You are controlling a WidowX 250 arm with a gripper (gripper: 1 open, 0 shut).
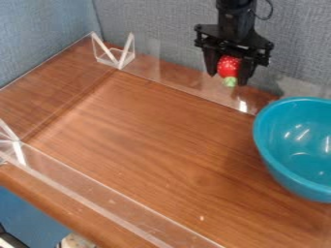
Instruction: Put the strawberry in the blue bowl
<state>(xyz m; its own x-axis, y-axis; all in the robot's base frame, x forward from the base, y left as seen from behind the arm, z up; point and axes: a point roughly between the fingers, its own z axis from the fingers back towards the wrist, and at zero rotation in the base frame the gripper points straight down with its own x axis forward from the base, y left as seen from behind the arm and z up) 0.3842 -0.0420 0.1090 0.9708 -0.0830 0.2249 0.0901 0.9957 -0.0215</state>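
The black gripper (231, 66) hangs at the far edge of the wooden table (142, 136), pointing down, its 2 jaws pinched on the strawberry (230, 66) — the red fruit shows between the dark fingers, with a bit of green just beneath it. Gripper and strawberry sit above the tabletop, behind and to the left of the blue bowl (300, 145), apart from its rim.

The blue bowl rests upright on the table's right side, partly cut off by the picture's right edge; its glossy inside shows a few light reflections and nothing else.

A clear plastic barrier (142, 60) runs along the table's far edge, to the left of the bowl, and passes just below the gripper; another clear wall lines the near-left edge. Behind the bowl and the gripper stands a grey-blue fabric wall (155, 24).
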